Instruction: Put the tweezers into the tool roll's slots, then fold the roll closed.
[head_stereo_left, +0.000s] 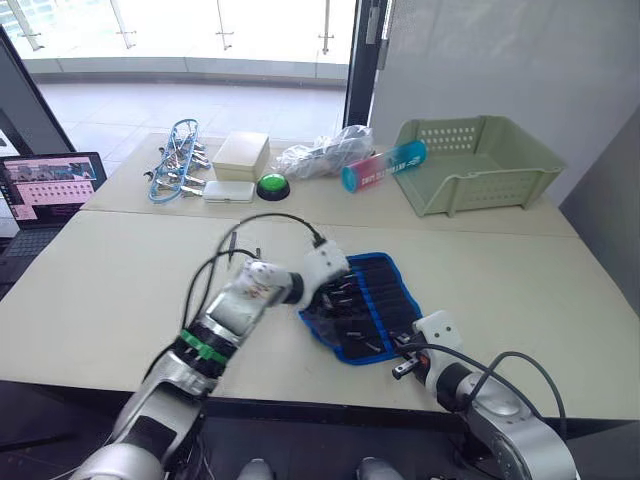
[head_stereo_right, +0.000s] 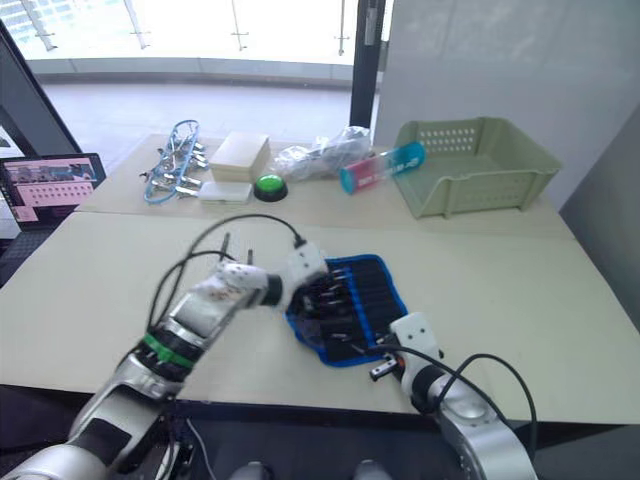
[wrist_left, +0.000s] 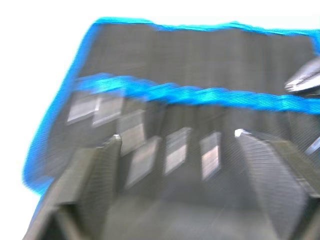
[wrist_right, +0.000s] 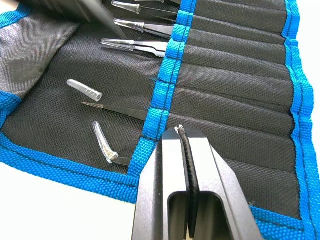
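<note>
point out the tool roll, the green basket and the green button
tool roll (head_stereo_left: 385, 285): left eye view, on its black slotted inner face.
green basket (head_stereo_left: 520, 182): left eye view, on its front wall.
green button (head_stereo_left: 271, 184): left eye view, on its domed top.

Head stereo pair looks forward and down from above the near edge of the pale beige table (head_stereo_left: 110, 290); both eyes share the whole tabletop, from the open black fabric tool roll with blue edging (head_stereo_left: 385, 290) to the green plastic basket (head_stereo_left: 478, 160). Left wrist camera sits very close over the roll's inner face. Right wrist camera looks along closed black fingers (wrist_right: 186, 165), close, across the pocket row (wrist_right: 235, 80).
</note>
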